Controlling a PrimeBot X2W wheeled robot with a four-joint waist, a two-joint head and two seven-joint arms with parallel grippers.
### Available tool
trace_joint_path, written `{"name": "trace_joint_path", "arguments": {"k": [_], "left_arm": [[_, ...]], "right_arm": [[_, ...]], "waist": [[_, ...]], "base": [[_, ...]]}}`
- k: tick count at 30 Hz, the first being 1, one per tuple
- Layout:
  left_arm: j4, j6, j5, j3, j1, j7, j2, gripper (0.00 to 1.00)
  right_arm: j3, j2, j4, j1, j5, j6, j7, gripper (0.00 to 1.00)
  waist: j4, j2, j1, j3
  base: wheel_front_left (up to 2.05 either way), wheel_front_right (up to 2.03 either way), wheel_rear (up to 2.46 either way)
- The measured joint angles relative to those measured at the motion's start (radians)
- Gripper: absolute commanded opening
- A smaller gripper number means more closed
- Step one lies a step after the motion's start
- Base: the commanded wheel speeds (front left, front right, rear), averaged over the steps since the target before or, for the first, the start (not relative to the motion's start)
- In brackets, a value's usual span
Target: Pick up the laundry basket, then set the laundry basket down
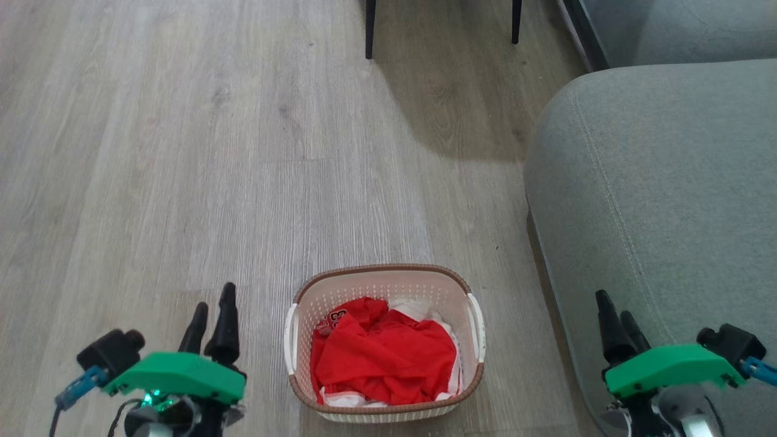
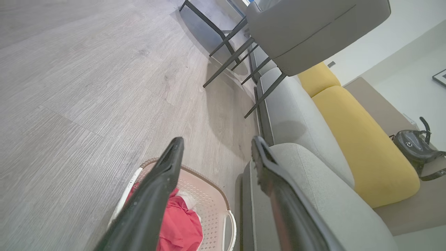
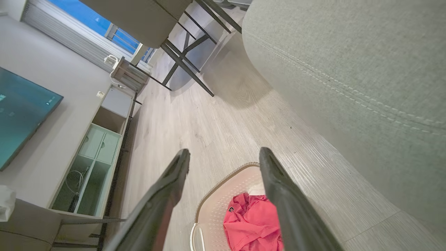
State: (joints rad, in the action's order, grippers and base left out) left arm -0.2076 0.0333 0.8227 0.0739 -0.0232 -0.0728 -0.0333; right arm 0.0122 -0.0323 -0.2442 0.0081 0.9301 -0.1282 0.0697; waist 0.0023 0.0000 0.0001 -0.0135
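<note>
- At lower left, left tool (image 1: 214, 297): spread open, gripping nothing, above the wood floor (image 1: 182, 152), apart from the basket.
- In the middle, laundry basket (image 1: 381, 267): upright on the floor, red and white clothes (image 1: 382, 358) inside, between the 2 tools, touched by neither.
- At right, right tool (image 1: 613, 305): spread open, empty, by the grey sofa (image 1: 655, 200).

The laundry basket (image 1: 364, 286) is cream with dotted walls, a brown woven-look rim and white handles; the clothes (image 1: 388, 358) in it are red and white. The floor (image 1: 182, 152) is pale grey wood-grain; the sofa (image 1: 668, 182) at right grey.
</note>
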Motion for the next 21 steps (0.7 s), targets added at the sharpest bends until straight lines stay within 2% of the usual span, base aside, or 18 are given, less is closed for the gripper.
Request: {"name": "trace_joint_path", "arguments": {"k": [21], "left_arm": [[0.000, -0.036, -0.253, 0.050, -0.038, -0.055, -0.026, 1.00]], "right_arm": [[0.042, -0.002, 0.005, 0.001, -0.233, 0.000, 0.056, 1.00]], "waist": [[-0.002, 0.0000, 0.0000, -0.014]], "base": [[0.00, 0.00, 0.00]]}}
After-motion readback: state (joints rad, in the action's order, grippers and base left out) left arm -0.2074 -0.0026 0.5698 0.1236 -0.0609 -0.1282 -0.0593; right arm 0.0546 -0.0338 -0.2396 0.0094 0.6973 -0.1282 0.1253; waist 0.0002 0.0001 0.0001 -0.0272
